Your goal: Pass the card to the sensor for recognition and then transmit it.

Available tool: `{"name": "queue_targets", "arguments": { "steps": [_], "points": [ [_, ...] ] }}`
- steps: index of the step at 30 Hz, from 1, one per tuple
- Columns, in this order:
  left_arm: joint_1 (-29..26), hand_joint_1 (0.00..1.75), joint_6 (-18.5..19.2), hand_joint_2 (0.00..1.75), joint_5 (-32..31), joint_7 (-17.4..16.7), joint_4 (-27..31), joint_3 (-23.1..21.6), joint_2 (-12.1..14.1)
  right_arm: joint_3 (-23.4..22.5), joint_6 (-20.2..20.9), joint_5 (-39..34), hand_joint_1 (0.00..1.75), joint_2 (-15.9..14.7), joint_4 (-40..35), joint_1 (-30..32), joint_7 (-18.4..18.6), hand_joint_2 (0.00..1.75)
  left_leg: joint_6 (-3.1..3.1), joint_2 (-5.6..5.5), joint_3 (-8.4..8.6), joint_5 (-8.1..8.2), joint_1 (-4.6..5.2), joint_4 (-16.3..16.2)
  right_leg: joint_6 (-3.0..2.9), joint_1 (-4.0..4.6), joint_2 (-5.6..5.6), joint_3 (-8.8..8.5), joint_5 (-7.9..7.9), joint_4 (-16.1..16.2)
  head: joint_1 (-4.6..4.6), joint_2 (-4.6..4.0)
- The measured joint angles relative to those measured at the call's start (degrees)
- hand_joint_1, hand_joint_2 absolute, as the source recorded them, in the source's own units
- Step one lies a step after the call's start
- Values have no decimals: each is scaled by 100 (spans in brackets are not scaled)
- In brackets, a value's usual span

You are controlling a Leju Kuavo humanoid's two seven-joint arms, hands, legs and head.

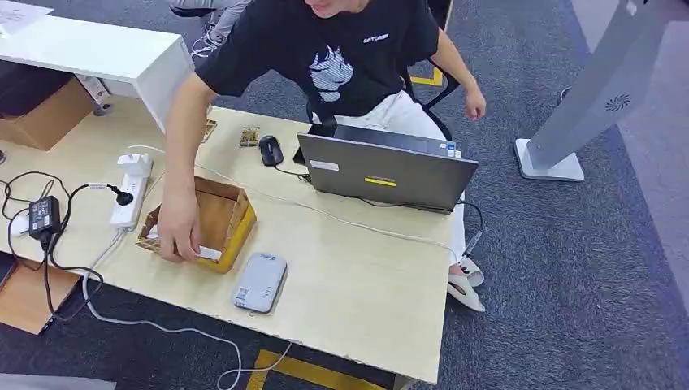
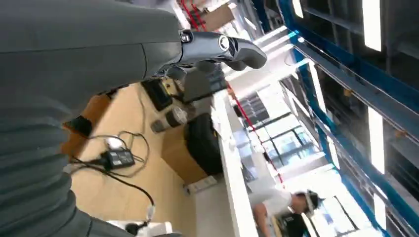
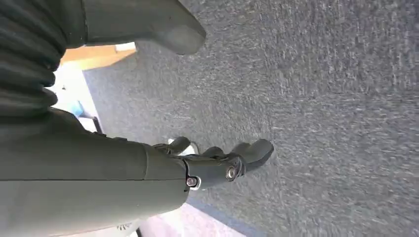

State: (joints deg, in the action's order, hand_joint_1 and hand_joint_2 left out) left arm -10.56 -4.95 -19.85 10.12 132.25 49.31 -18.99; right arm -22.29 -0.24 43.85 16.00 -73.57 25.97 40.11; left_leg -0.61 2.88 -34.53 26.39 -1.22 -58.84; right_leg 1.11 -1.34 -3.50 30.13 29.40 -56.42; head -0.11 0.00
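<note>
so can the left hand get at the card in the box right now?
Probably not yet. A person's hand is reaching into the cardboard box, covering the white card. The left hand is raised, away from the table, holding nothing.

Small white lettering sits high on the chest of the person's black T-shirt (image 1: 341,49), too tiny to spell out, above a white animal-head graphic. On the grey laptop lid (image 1: 386,175), a white sticker far left and a yellow strip at centre, both too small to read. The grey stand's slanted panel (image 1: 613,81), at the right, carries a round swirl logo, no words. The flat pale grey card sensor (image 1: 260,282) near the table's front edge shows faint unreadable marks
</note>
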Motion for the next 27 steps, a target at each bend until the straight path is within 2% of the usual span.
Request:
{"name": "queue_targets", "arguments": {
  "steps": [3,6,7,8,10,13,15,18,21,27],
  "points": [
    [-122,0,-430,175,-19,-220,-153,48,-20,0,0,74,0,0,0,-6,0,175,0,-3,0,0,0,0,0,0,-2,0,0,0,0,0],
    [-163,0,-544,175,-13,-306,-232,59,-28,0,2,87,0,0,0,-34,0,175,0,-9,-1,0,0,0,0,0,-8,-3,0,0,0,0],
    [-174,0,-748,175,-92,-396,-286,65,-31,-2,20,105,0,0,2,-48,0,175,0,-7,1,0,0,0,0,0,-5,-2,0,0,2,0],
    [-186,0,-1114,175,-345,-476,-386,91,-31,-15,39,114,0,0,13,-61,0,175,0,-6,2,0,0,0,0,0,-4,-2,0,0,0,0],
    [-176,0,-1759,175,-1030,-609,-648,202,-41,-17,29,88,0,0,44,-65,0,175,0,-10,3,0,0,0,1,0,-8,-2,0,0,2,0],
    [30,0,-2247,175,-1415,-826,-1353,549,-46,35,-19,35,0,0,90,-63,0,175,0,-18,3,0,-1,0,2,1,-17,-5,4,0,0,0],
    [245,0,-2318,175,-1659,-906,-1981,849,-46,122,-146,-74,0,2,103,-49,0,175,0,-16,4,0,0,0,1,0,-16,-5,4,0,-2,0],
    [533,0,-2488,175,-1617,-1228,-3027,1361,-48,238,-249,-140,0,2,111,-50,0,175,-1,-7,8,0,-2,1,-2,2,-5,-5,6,-1,-4,0],
    [675,0,-2725,175,-1766,-1224,-3902,1648,-66,251,-470,-252,0,2,184,-69,0,175,0,-14,5,0,-1,1,-1,0,-13,-7,7,1,2,0],
    [802,0,-2757,175,-1897,-1276,-4817,1836,-70,295,-638,-332,0,2,383,-128,0,175,6,-13,3,4,2,-1,0,-2,-12,-7,7,4,0,0]
  ]
}}
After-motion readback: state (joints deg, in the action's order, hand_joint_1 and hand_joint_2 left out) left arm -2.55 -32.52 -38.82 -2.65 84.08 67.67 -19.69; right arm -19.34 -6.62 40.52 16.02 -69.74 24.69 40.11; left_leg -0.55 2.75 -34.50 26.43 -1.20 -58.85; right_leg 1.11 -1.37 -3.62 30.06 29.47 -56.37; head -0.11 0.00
